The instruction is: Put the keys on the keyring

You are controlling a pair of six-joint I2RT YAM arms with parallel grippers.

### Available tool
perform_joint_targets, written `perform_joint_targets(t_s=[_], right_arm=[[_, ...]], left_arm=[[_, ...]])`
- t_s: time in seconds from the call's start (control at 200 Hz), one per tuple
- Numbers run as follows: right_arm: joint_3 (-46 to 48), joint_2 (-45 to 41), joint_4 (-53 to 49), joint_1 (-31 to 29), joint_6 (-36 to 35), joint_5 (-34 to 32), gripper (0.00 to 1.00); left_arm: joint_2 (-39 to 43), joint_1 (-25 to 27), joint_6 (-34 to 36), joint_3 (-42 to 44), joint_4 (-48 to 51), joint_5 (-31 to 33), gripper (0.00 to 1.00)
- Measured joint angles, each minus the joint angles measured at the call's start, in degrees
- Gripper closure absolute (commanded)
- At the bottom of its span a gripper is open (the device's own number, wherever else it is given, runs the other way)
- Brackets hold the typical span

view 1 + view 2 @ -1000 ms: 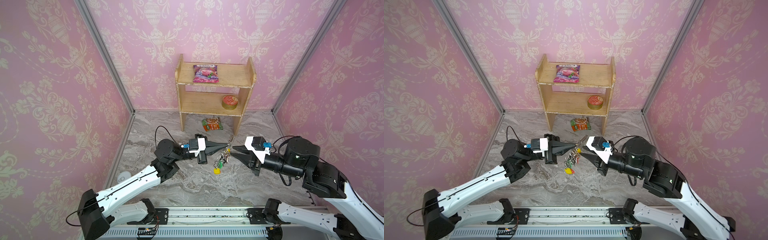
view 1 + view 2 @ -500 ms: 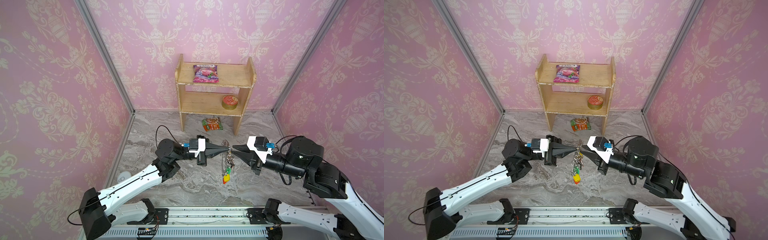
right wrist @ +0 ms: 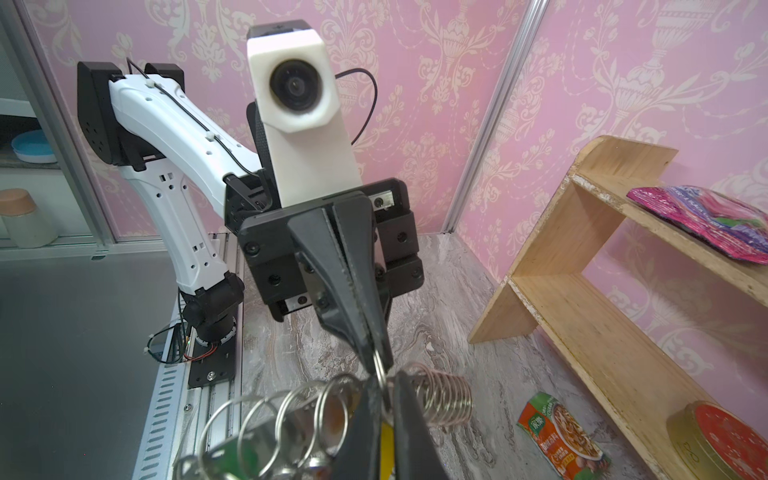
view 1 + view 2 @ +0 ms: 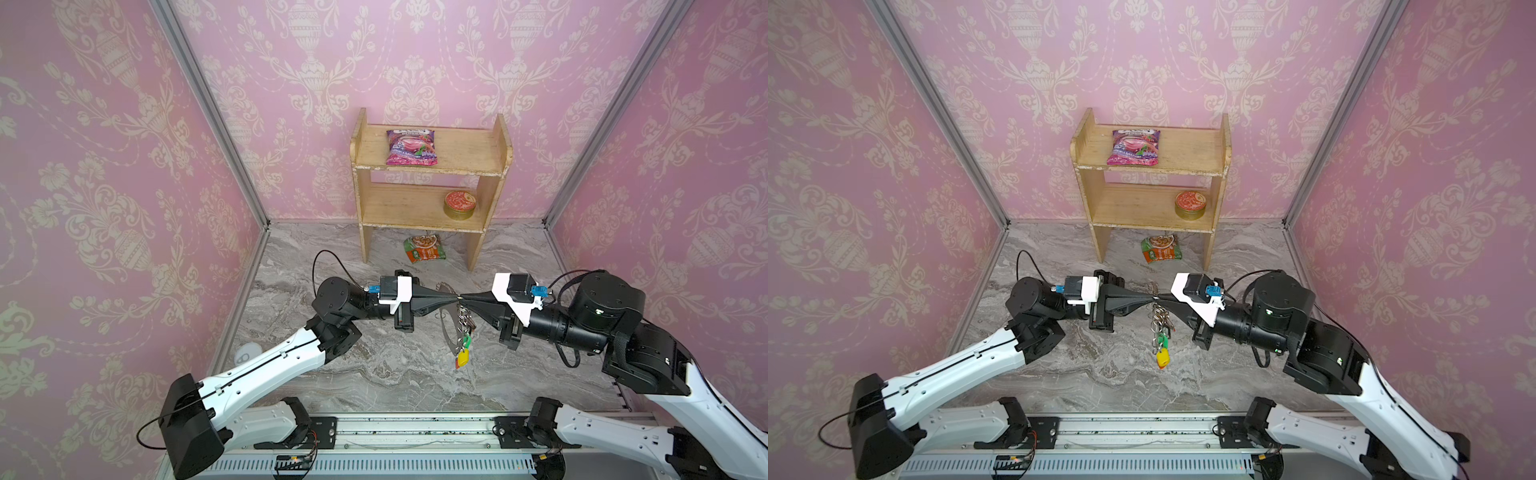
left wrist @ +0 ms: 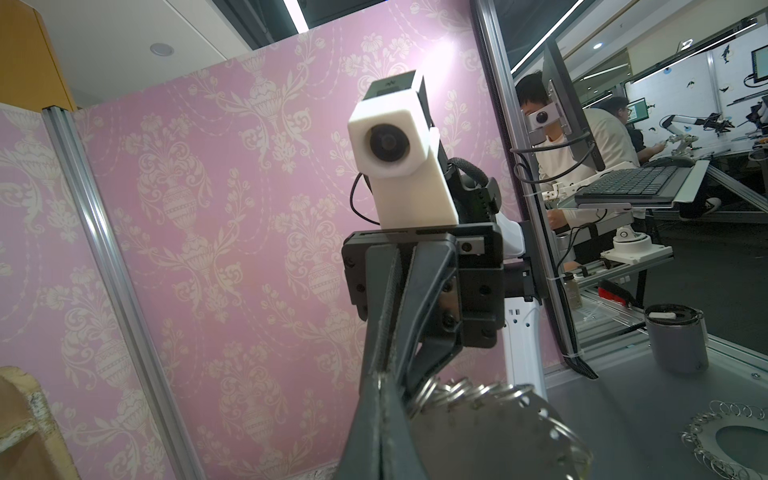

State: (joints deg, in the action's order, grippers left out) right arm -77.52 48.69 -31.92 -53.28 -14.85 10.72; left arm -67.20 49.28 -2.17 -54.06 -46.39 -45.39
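My two grippers meet tip to tip above the marble floor in both top views. My left gripper (image 4: 455,296) (image 5: 379,376) is shut on a silver loop of the keyring (image 5: 490,436). The keyring's grey band hangs edge-on below the tips (image 4: 448,332). My right gripper (image 4: 462,297) (image 3: 384,384) is closed from the opposite side on a loop next to it, with only a thin gap between its fingers. The keys (image 4: 462,356) dangle under the tips. Their green tag (image 4: 1165,341) is above the yellow one (image 4: 1163,356), and an orange-red tag sits at the bottom.
A wooden shelf (image 4: 432,166) stands at the back wall. It holds a purple packet (image 4: 411,147) on top and a round tin (image 4: 459,204) below. A green-orange packet (image 4: 424,248) lies on the floor under it. Pink walls close in both sides.
The right gripper has moved in to the left gripper's tip and narrowed its jaws on a loop. The keyring has swung from a tilted bunch to hanging straight down with the keys lower.
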Motion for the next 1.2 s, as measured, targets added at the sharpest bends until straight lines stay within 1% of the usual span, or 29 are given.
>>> perform_joint_targets(t_s=[0.3, 0.57, 0.826, 0.911, 0.991, 1.021, 1.061, 1.201], right_arm=[[0.46, 0.2, 0.33, 0.44, 0.09, 0.24, 0.87], [0.5, 0.2, 0.42, 0.7, 0.96, 0.44, 0.89], [1.14, 0.11, 1.09, 1.18, 1.4, 0.59, 0.87], [1.4, -0.09, 1.25, 1.2, 1.42, 0.66, 0.89], [1.4, -0.2, 1.25, 1.27, 1.53, 0.92, 0.92], [1.4, -0.2, 1.25, 1.4, 1.53, 1.11, 0.95], [1.4, -0.2, 1.25, 1.44, 1.51, 1.4, 1.0], [1.4, -0.28, 1.25, 1.46, 1.95, 1.75, 1.0]], left_arm=[[0.0, 0.0, -0.15, 0.0, -0.31, -0.02, 1.0], [0.0, 0.0, -0.31, 0.0, -0.33, -0.04, 1.0], [0.0, 0.0, -0.31, 0.0, -0.35, -0.02, 1.0], [0.0, -0.02, -0.33, 0.0, -0.35, -0.02, 1.0], [0.0, -0.04, -0.31, 0.0, -0.44, -0.02, 1.0], [0.02, -0.04, -0.33, 0.0, -0.57, -0.02, 1.0], [0.0, -0.04, -0.33, 0.0, -0.68, 0.0, 1.0], [0.02, -0.09, -0.33, 0.0, -0.74, -0.02, 1.0]])
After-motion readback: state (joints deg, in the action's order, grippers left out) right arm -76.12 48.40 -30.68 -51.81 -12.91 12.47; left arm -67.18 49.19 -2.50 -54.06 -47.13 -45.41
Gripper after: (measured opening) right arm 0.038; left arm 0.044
